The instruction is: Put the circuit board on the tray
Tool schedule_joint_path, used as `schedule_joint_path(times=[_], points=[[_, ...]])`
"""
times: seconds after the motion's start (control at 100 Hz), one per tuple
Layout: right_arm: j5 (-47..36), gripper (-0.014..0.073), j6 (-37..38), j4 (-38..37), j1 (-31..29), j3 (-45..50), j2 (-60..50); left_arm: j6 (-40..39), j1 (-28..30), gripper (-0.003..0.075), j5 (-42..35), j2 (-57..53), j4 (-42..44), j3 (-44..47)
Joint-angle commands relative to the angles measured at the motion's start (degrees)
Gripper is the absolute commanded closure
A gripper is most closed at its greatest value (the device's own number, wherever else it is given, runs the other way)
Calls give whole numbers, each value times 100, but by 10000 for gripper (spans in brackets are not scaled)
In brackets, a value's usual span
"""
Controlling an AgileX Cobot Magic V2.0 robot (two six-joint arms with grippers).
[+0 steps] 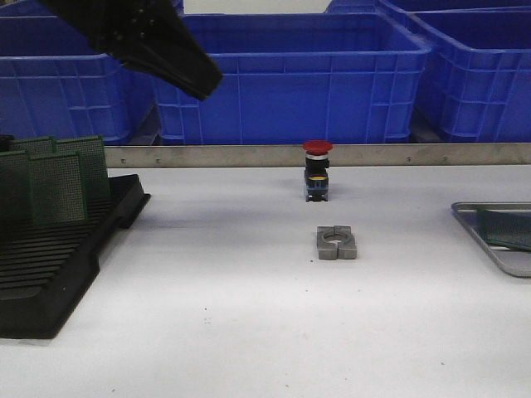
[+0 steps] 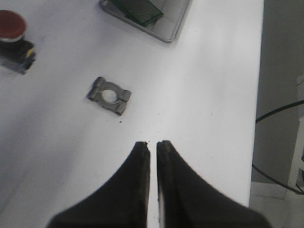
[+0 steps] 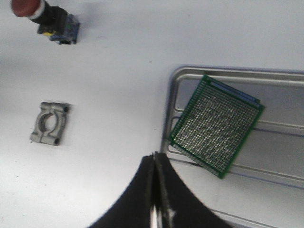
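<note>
A green circuit board (image 3: 216, 124) lies flat in the grey metal tray (image 3: 228, 76), one corner over the tray's inner rim. The tray (image 1: 481, 236) and board (image 1: 508, 229) sit at the table's right edge in the front view, and both show in the left wrist view: tray (image 2: 170, 33), board (image 2: 140, 9). My right gripper (image 3: 156, 154) is shut and empty, hovering well up and away from the tray; it is out of the front view. My left gripper (image 2: 153, 143) is shut with a hairline gap, empty, raised high at the back left (image 1: 207, 83).
A black slotted rack (image 1: 50, 274) with upright green boards (image 1: 50, 182) stands at the left. A red-capped push button (image 1: 316, 170) and a grey metal clamp (image 1: 336, 243) sit mid-table. Blue bins (image 1: 290, 83) line the back behind a metal strip.
</note>
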Motion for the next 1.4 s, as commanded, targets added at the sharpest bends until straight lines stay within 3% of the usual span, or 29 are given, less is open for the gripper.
schedule_joint_path(times=[0.0, 0.26, 0.55, 0.8, 1.22, 1.39], points=[[92, 654, -76, 155, 174, -150, -479, -260, 284, 741, 495, -352, -351, -157], [-304, 654, -76, 118, 964, -62, -1308, -563, 736, 741, 157, -825, 234, -145], [-1616, 654, -87, 118, 1843, 1013, -2429, -1005, 736, 741, -2243, -2274, 469, 1085], [-2412, 654, -87, 118, 1912, 1801, -3584, -1005, 716, 741, -4415, -3827, 253, 2684], [-2830, 654, -91, 118, 1912, 3063, -6060, -974, 716, 741, -6104, -6125, -204, 4907], [-2786, 654, -91, 118, 1912, 3597, -7156, -940, 716, 741, -6317, -7022, -217, 5527]])
